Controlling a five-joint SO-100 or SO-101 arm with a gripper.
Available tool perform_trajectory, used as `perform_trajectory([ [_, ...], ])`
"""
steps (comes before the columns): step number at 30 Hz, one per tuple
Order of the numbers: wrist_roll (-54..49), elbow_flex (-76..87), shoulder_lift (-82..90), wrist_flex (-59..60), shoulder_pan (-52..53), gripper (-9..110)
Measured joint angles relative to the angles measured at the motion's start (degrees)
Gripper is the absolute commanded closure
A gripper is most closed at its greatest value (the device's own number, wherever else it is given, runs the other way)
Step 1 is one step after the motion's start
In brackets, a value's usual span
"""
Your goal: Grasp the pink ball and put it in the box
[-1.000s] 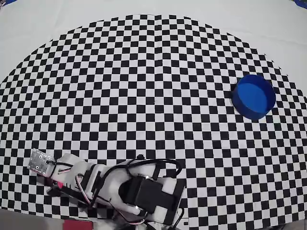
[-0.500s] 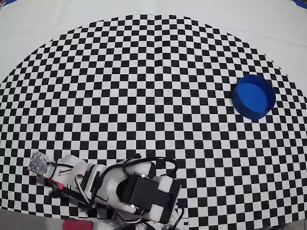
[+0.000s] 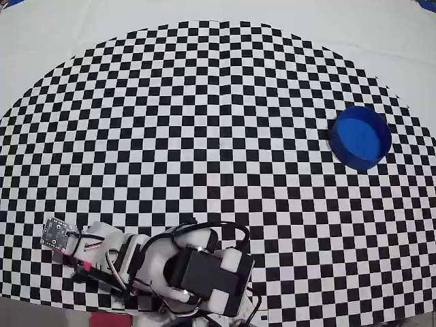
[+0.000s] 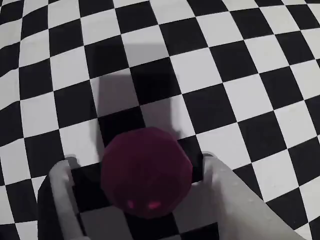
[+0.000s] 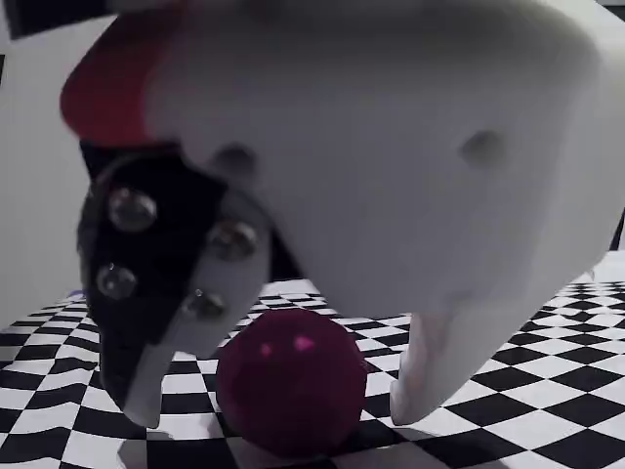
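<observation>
The pink ball [image 4: 146, 172] looks dark magenta and rests on the checkered cloth. In the wrist view it lies between my two white fingers, with a gap on each side. My gripper [image 4: 139, 160] is open around the ball and low over the cloth. The fixed view shows the same: the ball [image 5: 291, 391] sits between the fingers of the gripper [image 5: 278, 415], whose tips reach the cloth. The box is a round blue tub [image 3: 360, 137] at the right of the overhead view, far from the arm [image 3: 170, 262]. The arm hides the ball in the overhead view.
A black-and-white checkered cloth [image 3: 218, 136] covers the table, with a plain white surface [image 3: 381, 41] beyond its curved edge. The arm's base sits at the bottom edge of the overhead view.
</observation>
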Motion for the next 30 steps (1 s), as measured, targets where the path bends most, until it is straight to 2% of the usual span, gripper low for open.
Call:
perform_trajectory([
  [30,0.00,-3.16,-3.34,-0.35,0.00,71],
])
